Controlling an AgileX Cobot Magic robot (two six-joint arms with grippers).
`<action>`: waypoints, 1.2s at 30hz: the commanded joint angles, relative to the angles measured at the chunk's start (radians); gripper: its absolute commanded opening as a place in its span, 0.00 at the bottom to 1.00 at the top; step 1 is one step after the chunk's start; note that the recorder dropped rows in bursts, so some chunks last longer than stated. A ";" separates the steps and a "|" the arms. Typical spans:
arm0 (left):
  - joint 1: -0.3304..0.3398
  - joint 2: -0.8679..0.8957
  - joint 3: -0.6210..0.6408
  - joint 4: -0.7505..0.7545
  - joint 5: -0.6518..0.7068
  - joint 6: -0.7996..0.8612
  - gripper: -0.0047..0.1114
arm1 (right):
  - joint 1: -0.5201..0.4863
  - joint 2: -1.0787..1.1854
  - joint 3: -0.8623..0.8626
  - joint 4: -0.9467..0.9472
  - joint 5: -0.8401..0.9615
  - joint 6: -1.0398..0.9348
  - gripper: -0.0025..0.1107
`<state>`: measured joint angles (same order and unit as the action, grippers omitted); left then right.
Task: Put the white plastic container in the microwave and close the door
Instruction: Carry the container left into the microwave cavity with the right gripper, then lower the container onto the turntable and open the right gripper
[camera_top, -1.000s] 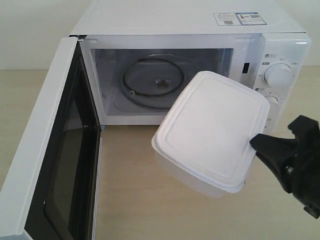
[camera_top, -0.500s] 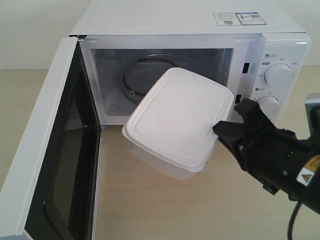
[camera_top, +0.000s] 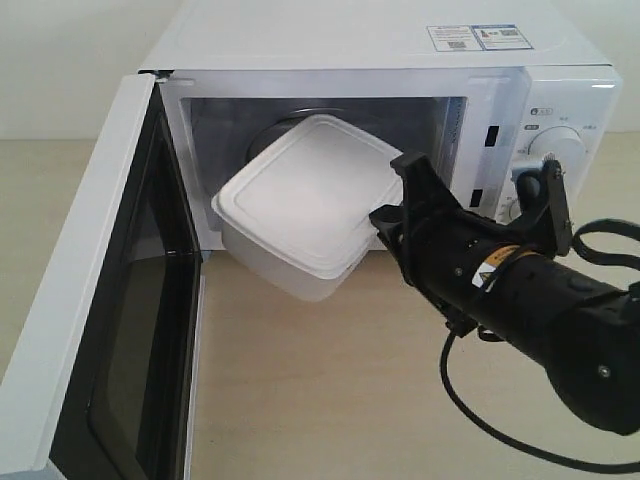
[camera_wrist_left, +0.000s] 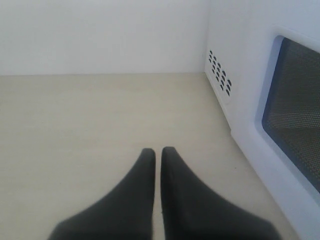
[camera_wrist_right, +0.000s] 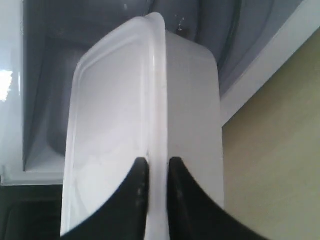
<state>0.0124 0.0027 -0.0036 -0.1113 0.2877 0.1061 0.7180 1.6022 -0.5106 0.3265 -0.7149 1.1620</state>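
The white plastic container hangs tilted in the microwave's opening, its far end over the glass turntable. My right gripper is shut on the rim at the container's near corner; the right wrist view shows its fingertips pinching the lid's edge of the container. The door stands swung wide open on the left. My left gripper is shut with nothing in it, low over the table beside the microwave's vented side wall and the door's window.
Two round dials sit on the microwave's right panel, just behind my right arm. A black cable trails from that arm over the light wooden table. A pale wall lies behind.
My right arm has carried the container left and forward, from over the table in front of the dials into the microwave's opening. The door and left gripper have not moved.
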 joint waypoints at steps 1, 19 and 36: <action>0.004 -0.003 0.004 -0.005 0.003 0.006 0.08 | 0.001 0.050 -0.069 0.082 -0.012 -0.079 0.02; 0.004 -0.003 0.004 -0.005 0.003 0.006 0.08 | 0.001 0.195 -0.253 0.293 -0.015 -0.211 0.02; 0.004 -0.003 0.004 -0.005 0.003 0.006 0.08 | 0.001 0.263 -0.319 0.325 -0.015 -0.224 0.02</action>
<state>0.0124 0.0027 -0.0036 -0.1113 0.2877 0.1061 0.7180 1.8557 -0.8254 0.6439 -0.7030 0.9518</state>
